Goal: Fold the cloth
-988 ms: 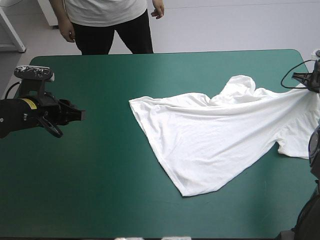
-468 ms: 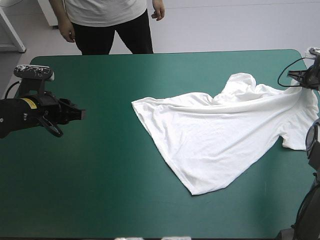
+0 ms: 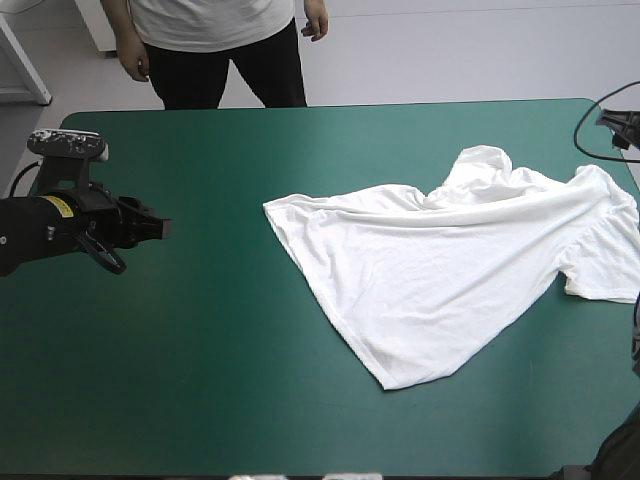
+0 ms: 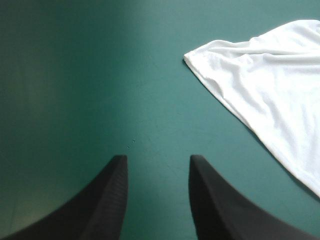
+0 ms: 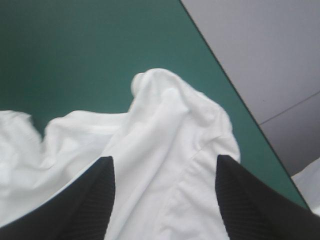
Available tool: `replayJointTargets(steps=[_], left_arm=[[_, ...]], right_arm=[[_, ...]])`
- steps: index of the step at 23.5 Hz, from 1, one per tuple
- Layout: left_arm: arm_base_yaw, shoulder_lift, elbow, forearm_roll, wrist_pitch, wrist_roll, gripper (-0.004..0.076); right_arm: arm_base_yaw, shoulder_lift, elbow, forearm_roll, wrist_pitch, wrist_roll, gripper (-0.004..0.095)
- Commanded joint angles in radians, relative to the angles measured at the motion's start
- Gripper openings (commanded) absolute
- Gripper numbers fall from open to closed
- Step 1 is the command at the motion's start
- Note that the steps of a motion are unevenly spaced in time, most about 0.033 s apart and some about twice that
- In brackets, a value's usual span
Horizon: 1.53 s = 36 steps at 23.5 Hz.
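Observation:
The white T-shirt lies loosely spread on the right half of the table, one corner pointing toward the front edge and a rumpled hump at its far side. My right gripper hangs by the table's far right corner, just off the shirt's right end. In the right wrist view it is open, and the wrinkled T-shirt lies below and ahead of its fingers. My left gripper is open over the cover at the left. In its own view it holds nothing, with the T-shirt's hem corner ahead.
The shirt's right sleeve reaches the table's right edge. That edge runs close beside the right gripper, grey floor beyond it. A broad stretch of teal-green cover lies between the left gripper and the shirt.
My right gripper has opened, let go of the shirt's right end and drawn back toward the far right corner. The freed cloth has settled onto the table. The left arm has not moved.

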Motion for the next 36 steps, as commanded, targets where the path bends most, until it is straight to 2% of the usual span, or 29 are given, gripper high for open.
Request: replayJointTargets(steps=[1,2,4,7,8,9,10,13,17,22,27,33,36], left_arm=[[0.000,-0.014,-0.021,-0.004,-0.040,0.014,0.0293],[0.000,-0.014,-0.021,-0.005,-0.026,0.030,0.0293],[0.000,-0.014,-0.021,-0.003,0.038,0.057,0.0293],[0.000,-0.014,-0.021,0.016,0.059,0.057,0.0293],[0.000,-0.014,-0.021,0.018,0.059,0.057,0.0293],[0.000,-0.014,-0.021,0.020,0.059,0.057,0.0293],[0.000,-0.014,-0.021,0.022,0.055,0.057,0.0293],[0.000,-0.009,-0.021,0.024,0.046,0.084,0.0293],[0.000,0.101,-0.027,0.028,-0.017,0.141,0.0301],[-0.008,0.287,-0.118,-0.017,-0.030,0.186,0.0304],[-0.101,0.516,-0.311,0.030,-0.013,0.203,0.0304],[-0.140,0.745,-0.502,0.036,0.050,0.176,0.0306],[-0.142,0.837,-0.605,0.016,0.081,0.183,0.0366]], right_arm=[[0.073,-0.167,0.018,0.025,0.033,-0.018,0.0549],[0.104,-0.195,0.049,0.025,0.038,-0.021,0.0543],[0.248,-0.323,0.207,-0.011,0.072,-0.038,0.0507],[0.424,-0.461,0.370,-0.047,0.089,-0.047,0.0507],[0.521,-0.520,0.432,-0.103,0.121,-0.012,0.0507],[0.564,-0.545,0.462,-0.130,0.121,0.003,0.0507],[0.633,-0.606,0.517,-0.141,0.121,0.041,0.0507],[0.743,-0.765,0.690,-0.114,0.121,0.142,0.0507],[0.757,-0.845,0.844,-0.098,0.121,0.164,0.0507],[0.757,-0.845,0.847,-0.094,0.116,0.138,0.0507],[0.757,-0.845,0.847,-0.096,0.110,0.136,0.0507],[0.757,-0.845,0.847,-0.090,0.110,0.166,0.0507],[0.757,-0.845,0.847,-0.090,0.112,0.166,0.0507]])
